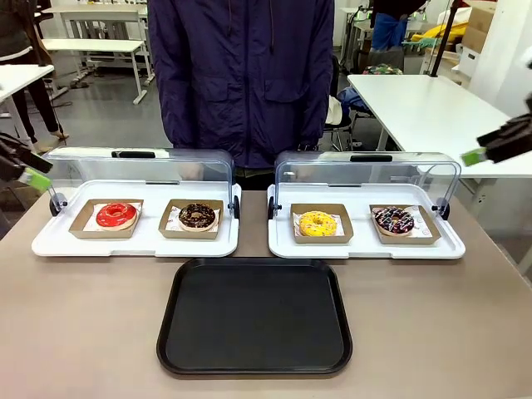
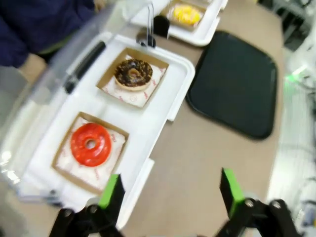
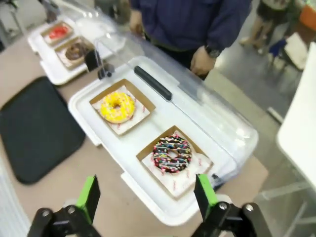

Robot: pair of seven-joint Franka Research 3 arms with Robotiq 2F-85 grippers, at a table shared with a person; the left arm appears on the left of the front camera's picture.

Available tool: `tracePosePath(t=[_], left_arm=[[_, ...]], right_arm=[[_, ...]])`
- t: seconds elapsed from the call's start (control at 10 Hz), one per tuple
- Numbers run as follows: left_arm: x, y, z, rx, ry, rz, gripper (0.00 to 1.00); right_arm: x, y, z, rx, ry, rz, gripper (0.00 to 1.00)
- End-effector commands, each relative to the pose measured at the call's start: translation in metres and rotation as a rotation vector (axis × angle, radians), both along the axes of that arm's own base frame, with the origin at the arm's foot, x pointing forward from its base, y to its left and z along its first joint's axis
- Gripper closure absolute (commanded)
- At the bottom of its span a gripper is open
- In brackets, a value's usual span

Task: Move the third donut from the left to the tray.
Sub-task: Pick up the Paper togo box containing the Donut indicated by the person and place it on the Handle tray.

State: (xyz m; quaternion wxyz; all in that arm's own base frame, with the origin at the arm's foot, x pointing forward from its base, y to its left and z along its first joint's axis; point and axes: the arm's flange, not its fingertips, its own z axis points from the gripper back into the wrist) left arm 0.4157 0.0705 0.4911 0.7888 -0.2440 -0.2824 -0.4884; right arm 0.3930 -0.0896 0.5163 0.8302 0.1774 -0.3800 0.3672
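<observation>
The third donut from the left [image 1: 317,223] has yellow icing and lies in a brown cardboard holder on the right white display tray [image 1: 366,247]; the donut [image 3: 117,106] shows ahead of my right fingers, and the donut [image 2: 186,14] sits far off in the left wrist view. The black tray [image 1: 254,316] lies in front of both display trays, bare. My left gripper [image 2: 171,192] is open above the table edge beside the red donut [image 2: 90,143]. My right gripper [image 3: 147,194] is open, hovering to the right of the right display tray.
The left display tray [image 1: 133,241] holds the red donut [image 1: 115,215] and a chocolate donut [image 1: 197,216]. A sprinkled chocolate donut [image 1: 393,219] sits right of the yellow one. Both clear lids [image 1: 366,174] stand raised. A person in a dark jacket [image 1: 241,75] stands behind the trays.
</observation>
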Motion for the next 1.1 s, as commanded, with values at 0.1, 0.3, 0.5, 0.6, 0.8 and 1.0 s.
tracePosePath(t=[0.1,0.3,0.5,0.6,0.8,1.0], left_arm=[[0.000,0.060,-0.011,-0.108,-0.071,-0.059,0.00],[-0.012,0.101,-0.018,-0.163,-0.123,-0.041,0.00],[-0.026,0.110,-0.027,-0.211,-0.163,-0.017,0.00],[-0.031,0.108,-0.031,-0.234,-0.191,-0.010,0.00],[-0.032,0.109,-0.038,-0.262,-0.195,-0.006,0.00],[-0.032,0.104,-0.041,-0.270,-0.182,0.003,0.00]], right_arm=[[-0.004,-0.062,-0.019,0.182,-0.062,0.115,0.00],[-0.012,-0.086,-0.033,0.250,-0.102,0.139,0.00],[-0.022,-0.103,-0.038,0.286,-0.159,0.150,0.00],[-0.026,-0.108,-0.039,0.300,-0.170,0.143,0.00],[-0.029,-0.113,-0.045,0.323,-0.185,0.144,0.00],[-0.029,-0.115,-0.051,0.334,-0.181,0.137,0.00]])
